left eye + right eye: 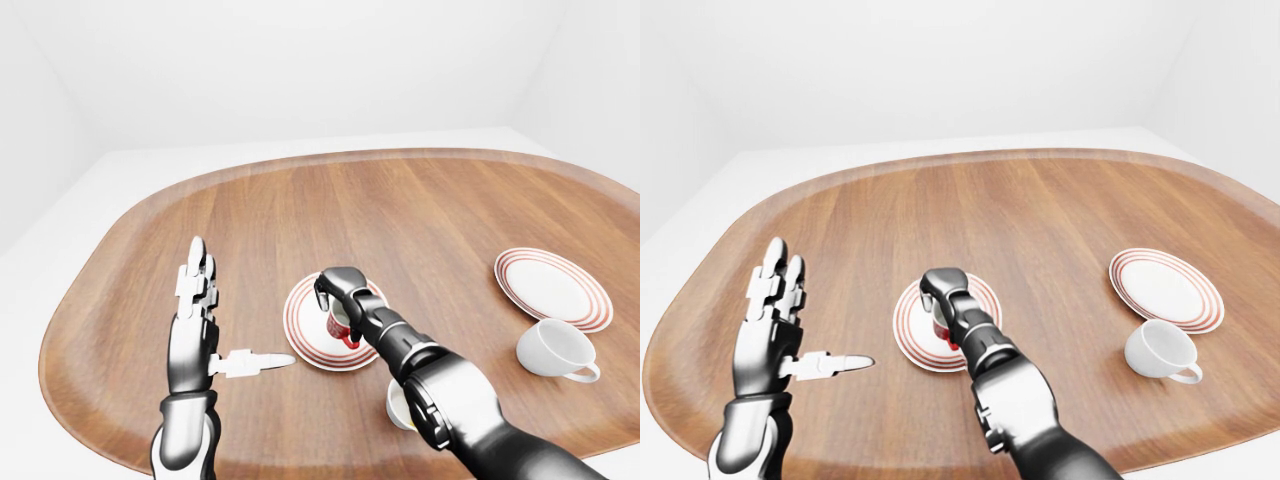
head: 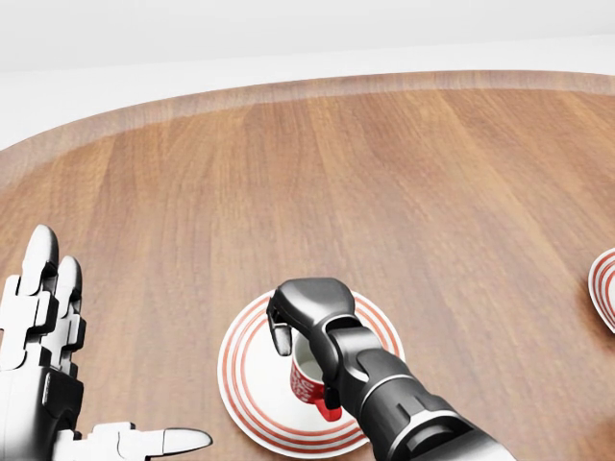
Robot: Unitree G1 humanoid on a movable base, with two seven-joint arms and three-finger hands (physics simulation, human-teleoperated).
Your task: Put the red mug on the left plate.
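The right hand (image 2: 307, 312) grips the red mug (image 2: 309, 376) on the plate (image 2: 252, 384) under it, and the left hand (image 1: 197, 325) is open beside it.

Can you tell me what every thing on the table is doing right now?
red mug: upright on the left plate, gripped.
left plate: flat, holding the mug.
right plate: flat, bare.
white mug: standing upright.
right hand: closed round the red mug.
left hand: open, holding nothing.
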